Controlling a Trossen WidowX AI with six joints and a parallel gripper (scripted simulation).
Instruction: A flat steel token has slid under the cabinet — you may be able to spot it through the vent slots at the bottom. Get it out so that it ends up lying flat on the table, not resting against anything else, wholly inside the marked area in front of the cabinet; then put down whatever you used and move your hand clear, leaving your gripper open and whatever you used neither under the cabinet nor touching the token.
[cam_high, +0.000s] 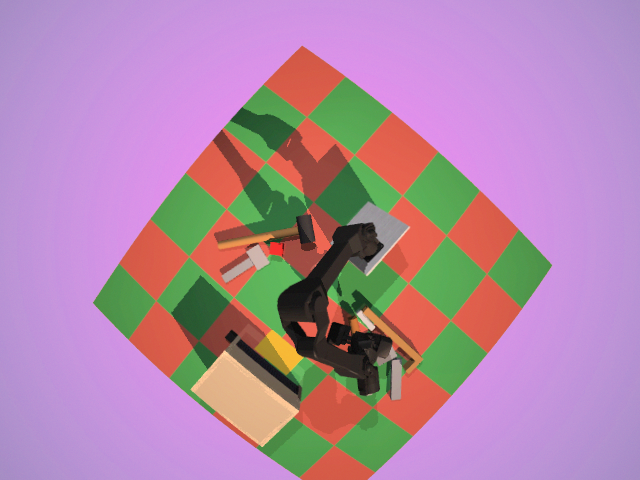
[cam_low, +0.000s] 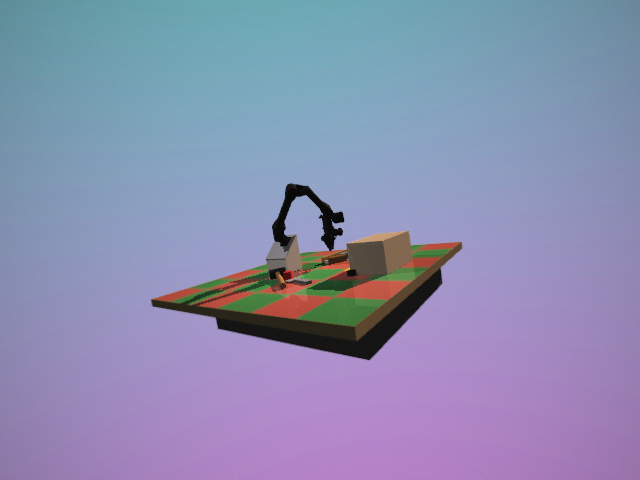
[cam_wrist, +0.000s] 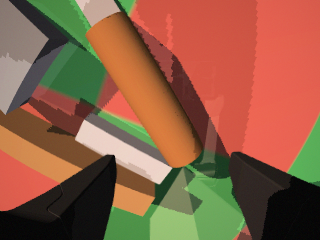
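Note:
The tan cabinet (cam_high: 242, 397) (cam_low: 379, 253) stands at the table's near-left edge, with a dark slotted base (cam_high: 268, 364) on its front. The yellow marked area (cam_high: 281, 351) lies right in front of it. The steel token is not visible in any view. My gripper (cam_high: 361, 341) (cam_low: 329, 242) (cam_wrist: 174, 163) is open and hangs low over a pile of tools to the right of the marked area. In the wrist view, the end of an orange rod with a pale tip (cam_wrist: 143, 87) (cam_high: 354, 325) lies just ahead of and between my fingertips, and I cannot tell that they touch it.
A brown L-shaped tool with a white piece (cam_high: 395, 335) (cam_wrist: 120, 150) and a grey block (cam_high: 395, 379) lie beside the rod. A hammer (cam_high: 258, 237), a pale grey tool (cam_high: 242, 263) and a small red cube (cam_high: 276, 249) lie further back. A grey block (cam_high: 385, 232) stands at the arm's base.

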